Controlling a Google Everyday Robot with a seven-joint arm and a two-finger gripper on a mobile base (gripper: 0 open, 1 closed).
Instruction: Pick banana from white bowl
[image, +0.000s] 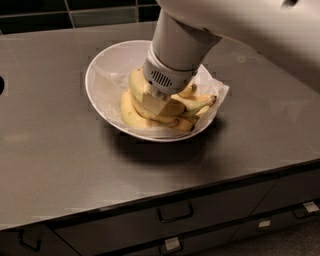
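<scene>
The white bowl (102, 75) sits on the dark counter, lined with crinkled translucent wrap (217, 97). A bunch of yellow bananas lies in its right half. The thick, strongly curved banana (129, 112) runs along the bunch's left and front side. The gripper (155, 104) reaches down at a slant from the white arm (180, 45) into the bunch, its pale tip pressed among the bananas just right of the thick one. The wrist hides the middle of the bunch. A slimmer banana with a dark tip (200, 102) points right.
The bowl stands on a grey-brown countertop (60, 150) with a tiled wall (75, 12) behind it. Drawers with handles (175, 212) run below the counter's front edge. A dark round opening (1, 85) shows at the left edge.
</scene>
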